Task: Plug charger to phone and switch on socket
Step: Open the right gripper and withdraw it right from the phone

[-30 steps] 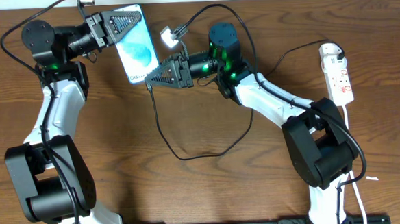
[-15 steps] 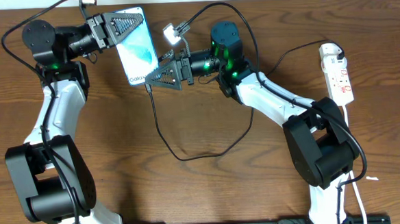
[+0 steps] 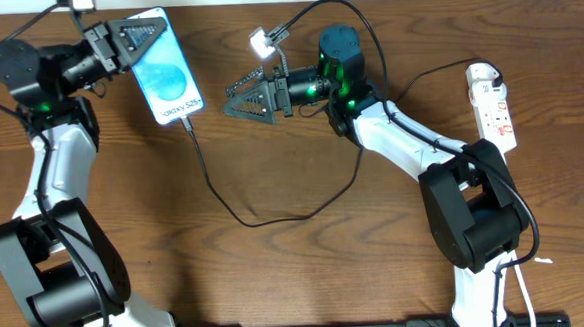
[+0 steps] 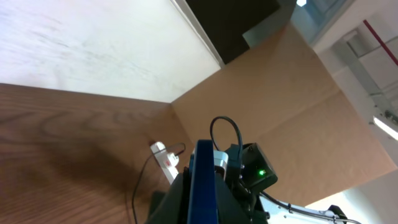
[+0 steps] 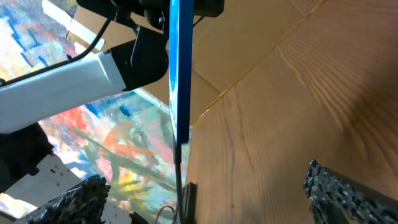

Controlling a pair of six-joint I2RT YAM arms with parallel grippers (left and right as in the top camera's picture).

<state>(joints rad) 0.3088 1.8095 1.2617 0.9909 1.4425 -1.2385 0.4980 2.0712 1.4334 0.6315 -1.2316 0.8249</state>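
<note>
My left gripper (image 3: 143, 36) is shut on the top end of the phone (image 3: 168, 78), holding it tilted above the table at the back left. The screen glows blue and white. The charger cable (image 3: 237, 217) meets the phone's lower edge, loops across the table and passes behind the right arm. My right gripper (image 3: 231, 99) stands open to the right of the phone, with nothing in it. In the right wrist view the phone (image 5: 181, 62) shows edge-on with the cable (image 5: 179, 177) hanging from it. The socket (image 3: 495, 108) lies at the far right.
The socket's white cord (image 3: 517, 262) runs down the right edge of the table. A thin black lead (image 3: 432, 73) reaches the socket's rounded end. A cardboard wall (image 4: 292, 99) stands at the right side of the table. The left wrist view shows the phone's blue edge (image 4: 202, 186) and the socket (image 4: 164, 159).
My right gripper has opened and let go of the cable's plug end. The left arm has carried the phone to the left, with the cable trailing from its lower edge.
</note>
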